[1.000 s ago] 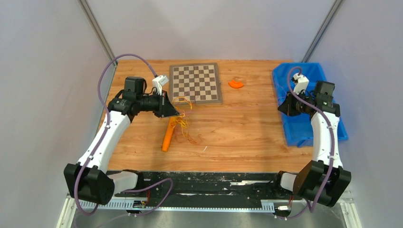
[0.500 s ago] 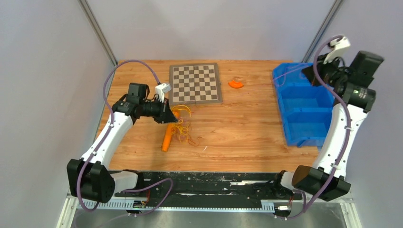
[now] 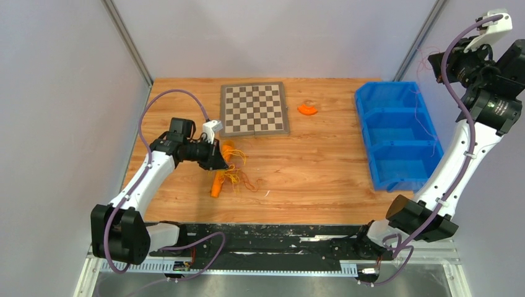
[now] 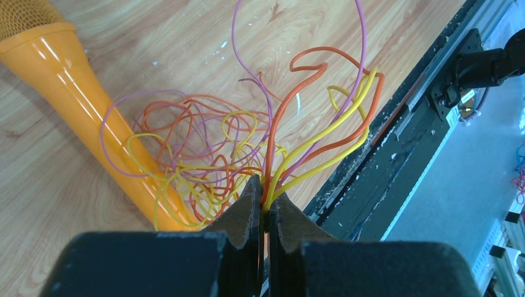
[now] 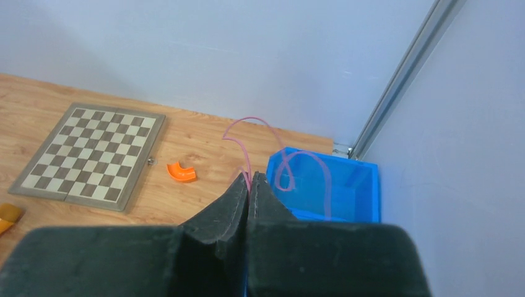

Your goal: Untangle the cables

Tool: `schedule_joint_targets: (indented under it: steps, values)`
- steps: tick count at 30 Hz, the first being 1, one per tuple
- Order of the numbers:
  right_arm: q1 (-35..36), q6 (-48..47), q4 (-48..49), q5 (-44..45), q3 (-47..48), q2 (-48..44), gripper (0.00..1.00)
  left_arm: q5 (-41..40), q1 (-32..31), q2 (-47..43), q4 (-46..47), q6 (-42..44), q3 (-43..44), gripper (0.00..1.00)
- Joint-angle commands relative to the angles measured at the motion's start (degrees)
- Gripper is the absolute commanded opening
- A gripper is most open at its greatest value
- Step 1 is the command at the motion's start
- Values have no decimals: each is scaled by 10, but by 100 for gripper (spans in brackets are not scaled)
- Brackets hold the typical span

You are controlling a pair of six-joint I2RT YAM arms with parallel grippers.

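Cables (image 4: 210, 161) tangled on bench (image 3: 322, 161); left fingers (image 4: 251, 204) pinch several strands. Right fingers (image 5: 240, 201) raised, pinching one pink strand (image 5: 245, 166).

The chessboard (image 3: 254, 109) is checked in dark brown and cream inside a grey-brown border. It lies on a table (image 3: 322, 167) of warm orange-brown wood grain. Just right of the chessboard, a curved piece (image 3: 306, 109) is bright orange; farther right, the bin (image 3: 396, 133) is saturated blue. Near the chessboard's front left corner, the cables (image 4: 204, 154) mix yellow, orange and pale lilac strands beside a glossy yellow-orange stick (image 4: 80, 99) with a fine mesh head. The left gripper (image 4: 263, 198) and right gripper (image 5: 249, 180) are matt black; the pink strand (image 5: 250, 118) at the right one is rosy. The arms (image 3: 143, 179) are white with black joints and purple cabling; the walls (image 3: 266, 37) are pale grey-lilac.
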Motion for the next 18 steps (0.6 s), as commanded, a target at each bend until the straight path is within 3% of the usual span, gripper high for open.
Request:
schedule_joint_targets:
  steps: [1, 9, 18]
  values:
    - [-4, 23, 43, 12, 32, 12, 0, 34, -12, -7, 37, -3, 24, 4]
    - [-8, 40, 68, 7, 68, 86, 0, 25, -105, 17, 76, -50, 99, 3]
    - [6, 136, 131, -7, 200, 207, 0, 43, -134, 91, 123, -87, 138, 3]
